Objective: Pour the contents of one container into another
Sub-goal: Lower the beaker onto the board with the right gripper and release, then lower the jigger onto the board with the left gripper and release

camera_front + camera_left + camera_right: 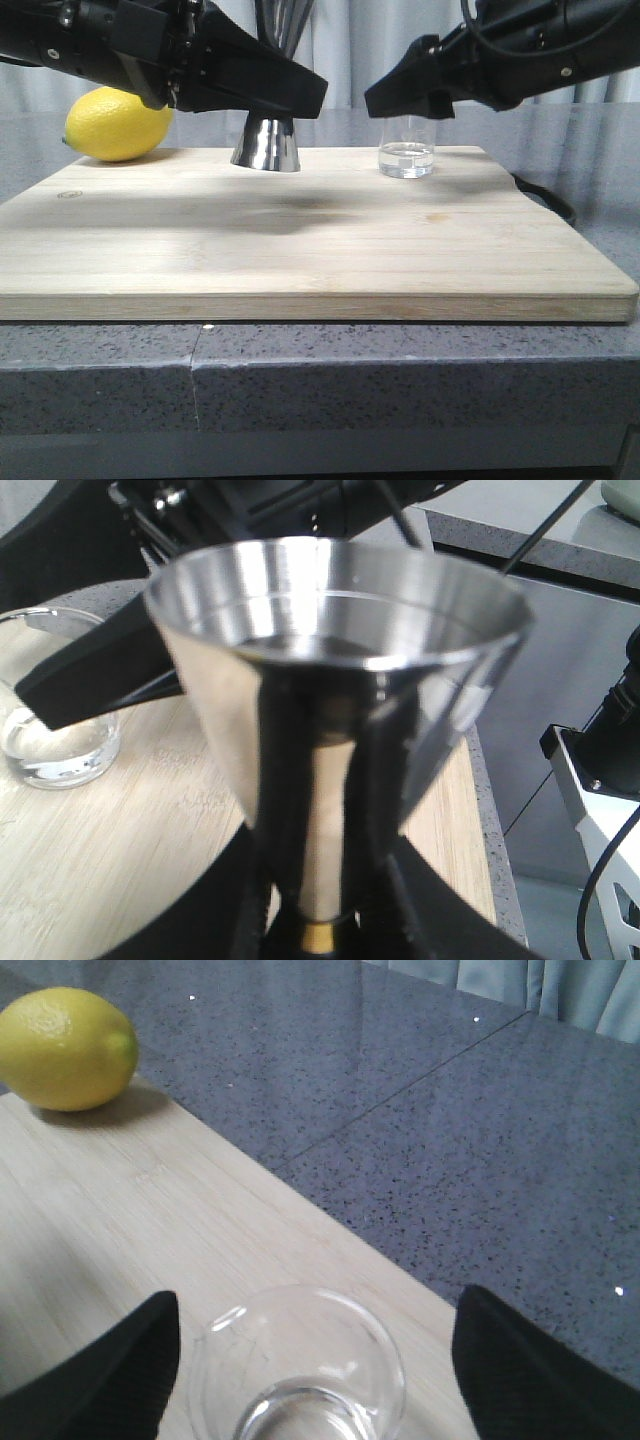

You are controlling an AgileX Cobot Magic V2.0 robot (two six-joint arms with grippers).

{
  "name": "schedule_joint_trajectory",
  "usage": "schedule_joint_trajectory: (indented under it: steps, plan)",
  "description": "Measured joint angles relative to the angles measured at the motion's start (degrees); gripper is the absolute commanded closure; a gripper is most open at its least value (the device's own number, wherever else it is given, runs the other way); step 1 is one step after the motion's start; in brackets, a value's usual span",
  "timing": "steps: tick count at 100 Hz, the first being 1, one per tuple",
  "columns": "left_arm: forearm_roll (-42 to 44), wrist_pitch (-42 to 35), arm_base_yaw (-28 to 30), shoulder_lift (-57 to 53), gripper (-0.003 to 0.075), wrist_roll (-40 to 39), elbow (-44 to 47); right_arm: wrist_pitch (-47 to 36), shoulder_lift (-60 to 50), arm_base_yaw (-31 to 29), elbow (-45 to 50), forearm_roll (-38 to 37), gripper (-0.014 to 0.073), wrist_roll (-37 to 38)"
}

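Observation:
The steel jigger (266, 145) is held in the air above the wooden board (300, 250) at the back, left of centre. In the left wrist view its wide cup (335, 670) fills the frame. My left gripper (292, 98) is shut on the jigger's narrow waist by the gold band (320, 937), a dark finger tight on each side. To its right the small glass beaker (406, 160) holds a little clear liquid. My right gripper (400, 100) hangs open at the beaker's rim. The beaker (300, 1375) sits between its spread fingers (110, 1370), which stay apart from the glass.
A yellow lemon (118, 124) lies at the board's back left corner, left of the jigger, and the right wrist view also shows the lemon (65, 1048). Grey speckled countertop (450, 1130) lies behind the board. A dark cable (550, 200) runs off the board's right edge.

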Motion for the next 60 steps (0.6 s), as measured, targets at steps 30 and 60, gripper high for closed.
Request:
schedule_joint_trajectory:
  steps: [30, 60]
  plan:
    - [0.0, 0.0, 0.4, 0.0, 0.0739, 2.1, 0.0, -0.3, -7.1, 0.0, 0.2, -1.3, 0.0082, 2.2]
    - [-0.2, 0.0, 6.0, 0.0, 0.0739, 5.2, 0.0, -0.6, -22.2, 0.0, 0.2, -1.4, 0.0083, 2.3]
